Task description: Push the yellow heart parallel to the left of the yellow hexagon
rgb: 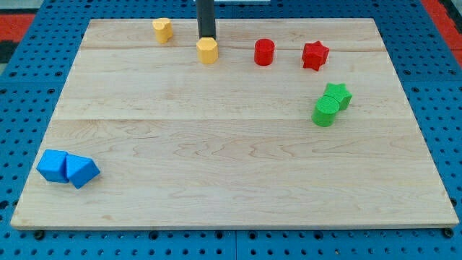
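Tip (207,37) of my rod sits just behind the yellow hexagon (207,51), at the board's (231,166) far edge. The yellow heart (162,29) lies to the hexagon's left, slightly farther back. I have no jaws, only the rod.
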`<act>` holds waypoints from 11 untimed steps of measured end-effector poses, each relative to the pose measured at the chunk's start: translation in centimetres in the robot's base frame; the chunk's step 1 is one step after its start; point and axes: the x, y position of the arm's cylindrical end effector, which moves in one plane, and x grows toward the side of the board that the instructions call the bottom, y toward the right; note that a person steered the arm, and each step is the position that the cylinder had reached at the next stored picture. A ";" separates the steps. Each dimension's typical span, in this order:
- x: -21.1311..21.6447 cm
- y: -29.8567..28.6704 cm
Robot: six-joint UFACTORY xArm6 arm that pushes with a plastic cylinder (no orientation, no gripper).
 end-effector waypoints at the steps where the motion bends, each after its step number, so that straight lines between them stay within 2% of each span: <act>1: -0.3 -1.4; 2: -4.1 1.2; 3: -6.2 -0.9; 4: -6.4 -6.3; 5: -6.3 -11.3; 6: -4.5 -11.0; 8: -6.1 -10.0; 9: -5.3 -6.6; 11: -1.9 -8.3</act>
